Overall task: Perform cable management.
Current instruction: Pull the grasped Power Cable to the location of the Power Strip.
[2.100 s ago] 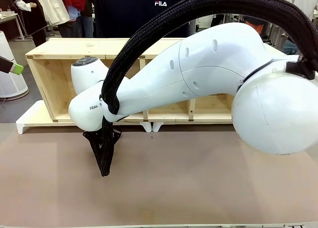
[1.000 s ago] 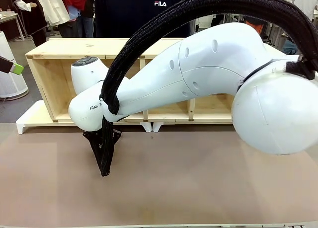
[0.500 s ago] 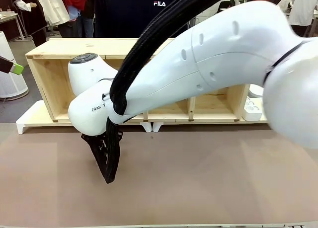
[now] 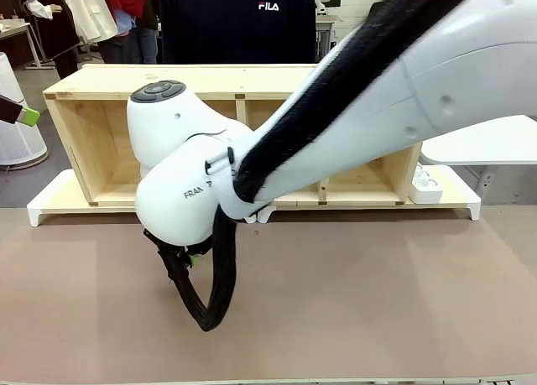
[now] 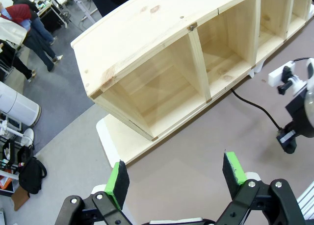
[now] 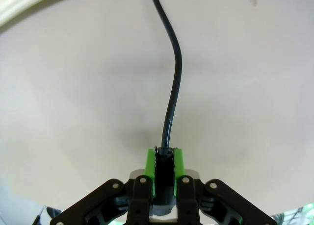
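A white robot arm (image 4: 361, 108), the robot's right one, reaches across a matte brown table (image 4: 377, 301) from the right of the front view. A thick black braided hose (image 4: 336, 75) runs along it. Its wrist hangs low over the table's left half.

In the right wrist view, the right gripper (image 6: 164, 154) is clenched on a thin, glossy black power cable (image 6: 172, 97). The green pads (image 6: 149, 166) pinch a thicker black stretch at the cable's near end. From there the cable's long axis points straight away from the fingers, up the picture. It bends gently right, then left, and leaves at the top edge, just above or on the table surface.

In the left wrist view, the same cable (image 5: 252, 106) lies on the table. It runs from the foot of a pale wooden open shelf unit (image 5: 162, 43) toward the right arm at the picture's right edge. The right arm's white wrist camera shows near the shelf's foot, above the table.

The left gripper (image 5: 176, 173) is held high above the table edge. Its jaws are released and spread wide, with nothing between them.
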Controlling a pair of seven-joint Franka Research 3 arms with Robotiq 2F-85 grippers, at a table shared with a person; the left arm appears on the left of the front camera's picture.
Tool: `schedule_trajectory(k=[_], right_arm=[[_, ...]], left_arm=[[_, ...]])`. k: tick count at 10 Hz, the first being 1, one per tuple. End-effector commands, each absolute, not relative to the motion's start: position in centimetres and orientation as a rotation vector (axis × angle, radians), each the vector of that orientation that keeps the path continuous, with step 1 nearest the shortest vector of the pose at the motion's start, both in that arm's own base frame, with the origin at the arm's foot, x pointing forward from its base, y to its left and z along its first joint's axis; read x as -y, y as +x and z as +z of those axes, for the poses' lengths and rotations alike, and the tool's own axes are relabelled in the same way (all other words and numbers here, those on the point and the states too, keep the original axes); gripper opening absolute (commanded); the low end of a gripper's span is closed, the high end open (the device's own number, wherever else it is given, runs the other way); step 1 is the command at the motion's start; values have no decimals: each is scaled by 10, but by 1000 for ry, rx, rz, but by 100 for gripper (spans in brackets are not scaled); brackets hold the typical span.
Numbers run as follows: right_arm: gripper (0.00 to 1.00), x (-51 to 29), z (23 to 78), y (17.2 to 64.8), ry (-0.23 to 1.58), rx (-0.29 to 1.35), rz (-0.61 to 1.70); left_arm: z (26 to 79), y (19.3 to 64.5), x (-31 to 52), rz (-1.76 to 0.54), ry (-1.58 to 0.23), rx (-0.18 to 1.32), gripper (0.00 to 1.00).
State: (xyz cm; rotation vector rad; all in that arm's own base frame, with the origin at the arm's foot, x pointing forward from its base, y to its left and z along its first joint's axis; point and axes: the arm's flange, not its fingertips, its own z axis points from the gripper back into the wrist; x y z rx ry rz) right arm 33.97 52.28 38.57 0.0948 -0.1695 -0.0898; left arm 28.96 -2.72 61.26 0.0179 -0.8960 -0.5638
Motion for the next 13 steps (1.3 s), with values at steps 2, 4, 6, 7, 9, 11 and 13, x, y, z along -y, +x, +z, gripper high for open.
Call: schedule_trajectory(k=[2, 4, 6, 7, 9, 11, 13], right_arm=[[17, -484, 401, 297, 158, 265, -162], [17, -464, 409, 279, 172, 315, -229], [17, -441, 415, 262, 171, 349, -274], [17, -429, 417, 256, 163, 363, -308], [17, -400, 419, 249, 158, 380, -393], [17, -371, 415, 251, 131, 377, -476], [17, -338, 408, 253, 139, 357, -548]], left_arm=[[613, 292, 27, -560, 18, 909, 100], [613, 292, 27, -560, 18, 909, 100], [613, 292, 27, -560, 18, 909, 100], [613, 292, 27, -560, 18, 909, 100], [613, 292, 27, -560, 18, 909, 100], [613, 292, 27, -560, 18, 909, 100], [613, 292, 27, -560, 18, 909, 100]])
